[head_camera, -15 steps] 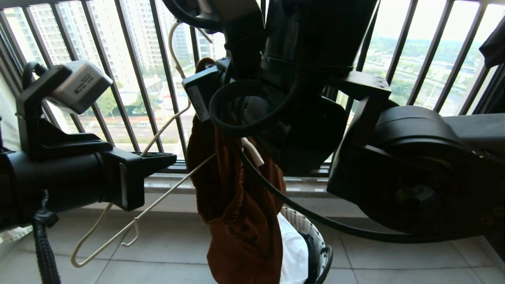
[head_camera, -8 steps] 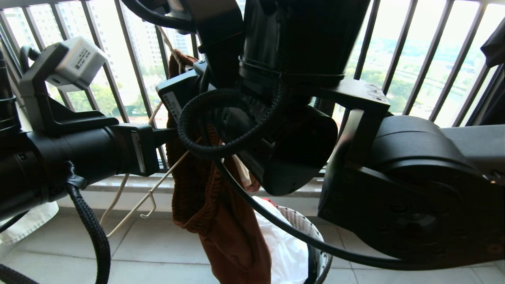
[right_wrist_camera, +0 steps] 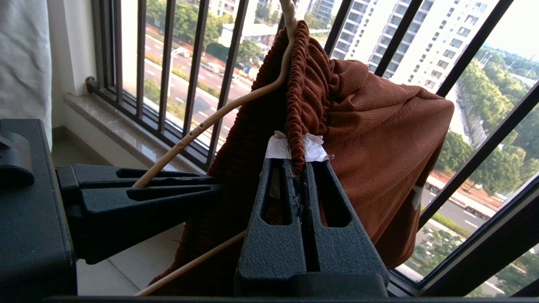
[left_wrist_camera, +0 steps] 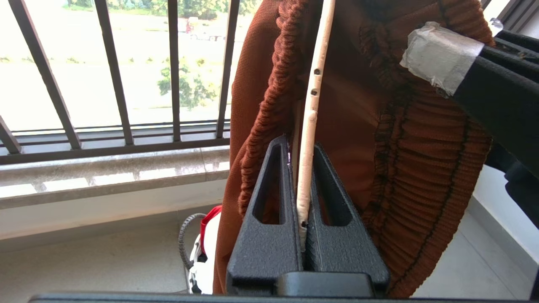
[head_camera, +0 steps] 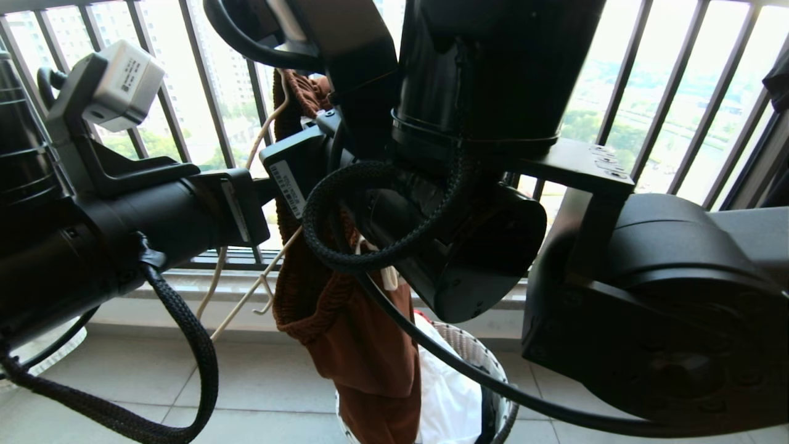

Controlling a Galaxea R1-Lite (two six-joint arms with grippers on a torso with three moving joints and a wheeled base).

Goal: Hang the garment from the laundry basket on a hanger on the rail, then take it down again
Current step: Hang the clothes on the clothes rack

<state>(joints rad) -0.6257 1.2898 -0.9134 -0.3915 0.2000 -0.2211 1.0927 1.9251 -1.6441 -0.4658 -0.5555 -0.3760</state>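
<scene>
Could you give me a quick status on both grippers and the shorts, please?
Left gripper shut on hanger. Right gripper shut on shorts' waistband. Shorts partly threaded on hanger, above basket. Rail not in view.

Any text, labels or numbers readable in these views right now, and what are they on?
Nothing can be read.
Left wrist camera: dark print on a label, too small to read.
Right wrist camera: white sticker with fine print, too small to read.
Shorts: a small pale mark, no lettering visible.
</scene>
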